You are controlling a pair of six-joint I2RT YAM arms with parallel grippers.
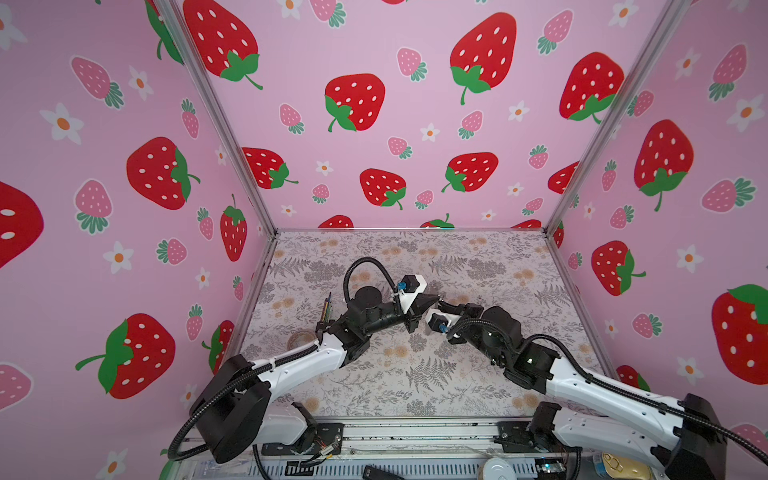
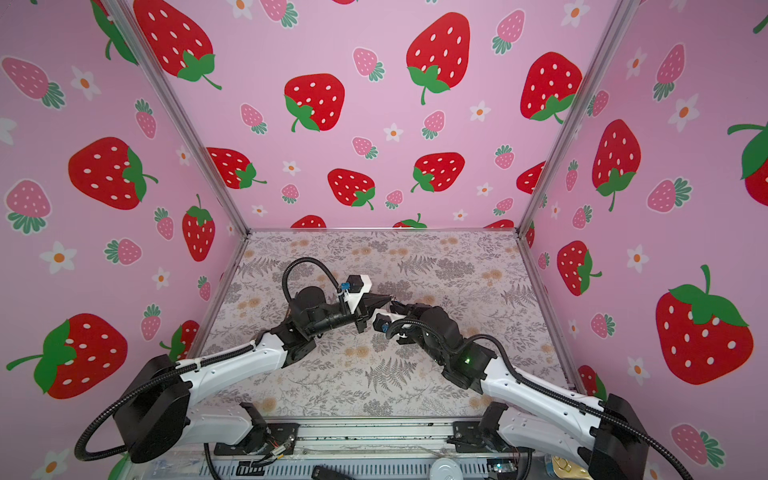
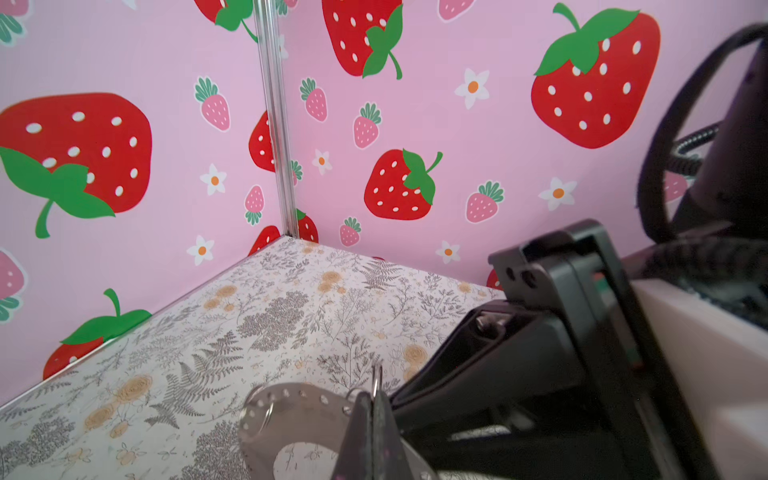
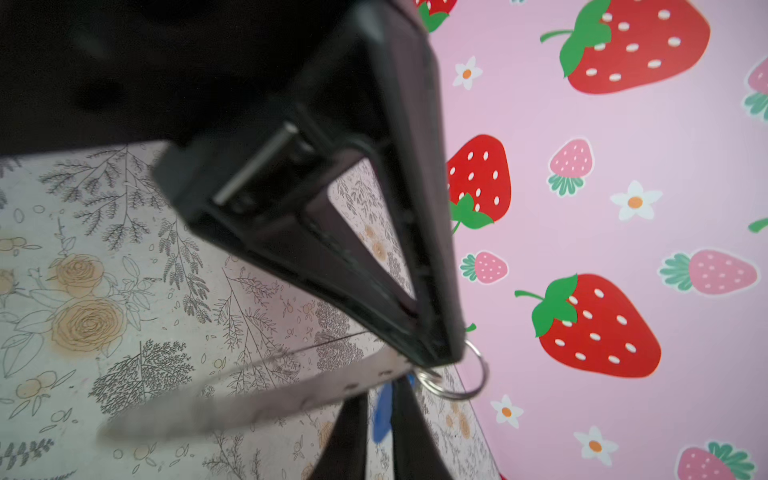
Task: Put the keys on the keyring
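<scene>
**A:** What do the views from above show?

**B:** In both top views the left gripper and the right gripper meet tip to tip above the middle of the table, a little to the far side. What is between them is hidden there. A tape roll lies well apart, near the left wall.

**A:** And the left wrist view?

**B:** The left fingers are pressed fully together on the rim of the light grey ring, which seems to be held in the air. A silver loop stands just beside them.

**A:** The right wrist view?

**B:** The right tips come nearly together at the silver loop. I cannot tell if they pinch it or only touch it. The blue tag shows just beside the ring's edge, close to the left fingers.

**A:** Is the loop through a rim hole?

**B:** I cannot tell, it is blurred.

**A:** What can go wrong?

**B:** I think that if the right gripper lets go before the loop is threaded, the tag falls to the table. If it pulls sideways, the thin ring may twist out of the left grip.
</scene>
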